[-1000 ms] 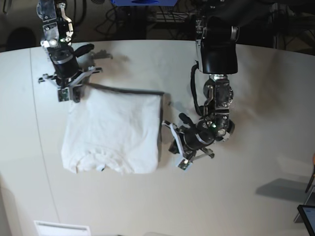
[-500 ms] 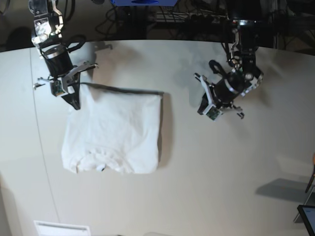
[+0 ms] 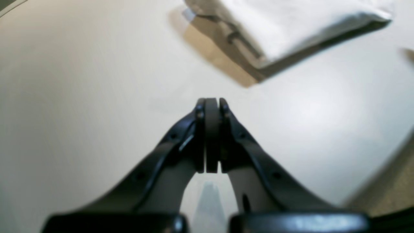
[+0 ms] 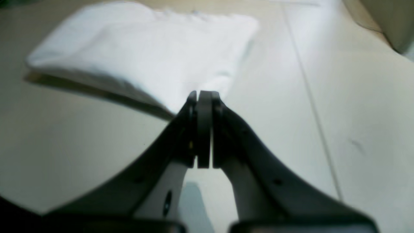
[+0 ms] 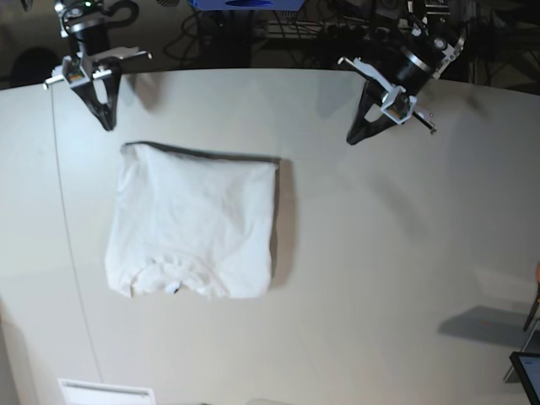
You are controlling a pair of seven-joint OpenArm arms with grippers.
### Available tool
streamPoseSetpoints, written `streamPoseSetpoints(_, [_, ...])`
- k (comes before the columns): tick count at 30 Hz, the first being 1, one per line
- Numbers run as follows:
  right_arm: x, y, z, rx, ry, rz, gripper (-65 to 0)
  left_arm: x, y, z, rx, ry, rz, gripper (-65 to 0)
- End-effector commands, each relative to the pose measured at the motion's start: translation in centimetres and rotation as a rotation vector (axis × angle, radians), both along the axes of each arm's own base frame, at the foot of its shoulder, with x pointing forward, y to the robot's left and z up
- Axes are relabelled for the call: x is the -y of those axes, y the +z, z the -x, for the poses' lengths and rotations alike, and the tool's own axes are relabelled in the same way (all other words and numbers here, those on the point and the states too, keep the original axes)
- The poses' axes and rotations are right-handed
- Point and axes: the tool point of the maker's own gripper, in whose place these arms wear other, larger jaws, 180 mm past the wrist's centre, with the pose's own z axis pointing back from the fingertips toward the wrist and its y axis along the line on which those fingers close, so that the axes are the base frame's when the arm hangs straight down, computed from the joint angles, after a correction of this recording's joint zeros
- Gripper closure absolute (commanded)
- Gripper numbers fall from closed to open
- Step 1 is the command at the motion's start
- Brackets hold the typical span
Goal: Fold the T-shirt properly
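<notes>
Base view: showing the T-shirt (image 5: 192, 224) lying as a compact rectangle in the left centre of the frame, on the table (image 5: 396, 253).
Garment state: lying flat, edges roughly squared, collar with small dark tag (image 5: 174, 289) facing the lower edge of the frame.
Left gripper (image 5: 354, 135): hanging at the upper right of the frame, well apart from the cloth, jaws pressed together, holding nothing.
Right gripper (image 5: 106, 121): hanging at the upper left of the frame, near the shirt's far corner but not touching it, jaws pressed together, holding nothing.
Left wrist view: showing closed fingertips (image 3: 212, 106) over bare table, one shirt corner (image 3: 291, 29) lying at the upper right of the frame.
Right wrist view: showing closed fingertips (image 4: 203, 100), with the folded shirt (image 4: 145, 55) filling the upper left of the frame.
Progress: appearing essentially complete; sleeves tucked out of sight, bundle compact.
Remaining: possibly nothing beyond parking both arms; hidden layers impossible to check from above.
</notes>
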Motion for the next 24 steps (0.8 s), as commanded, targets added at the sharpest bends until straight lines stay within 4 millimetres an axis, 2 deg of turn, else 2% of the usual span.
streamPoseSetpoints(1, [0.7,1.2,0.6,0.042,-0.015,-0.001,-1.0,0.3,1.4,0.4,0.039,-0.010,0.035,0.0])
streamPoseSetpoints(7, [1.7,1.7,5.0,0.028,-0.041,0.000,-1.0,0.5,0.4,3.5,-0.023,-0.015,0.055,0.0])
streamPoseSetpoints(11, [2.4,1.0,7.4,-0.042,-0.059,0.020,-1.0,0.5,-0.6,5.3,-0.083,-0.023,0.053,0.0])
streamPoseSetpoints(15, [2.7,-1.2,10.1,-0.144,-0.071,0.020,-1.0,0.2,-2.1,7.5,-0.162,-0.024,0.047,0.0])
streamPoseSetpoints(20, [3.8,-4.7,13.7,-0.280,-0.112,0.028,-1.0,-0.2,-4.7,11.2,-0.297,-0.025,0.049,0.0])
streamPoseSetpoints(22, [3.1,-6.0,16.0,-0.354,-0.099,0.013,-1.0,0.6,-5.9,13.1,-0.364,-0.067,0.063,0.0])
streamPoseSetpoints(24, [1.6,-7.4,17.9,-0.422,-0.071,-0.020,-1.0,1.4,-7.5,15.2,-0.442,-0.104,0.079,0.0])
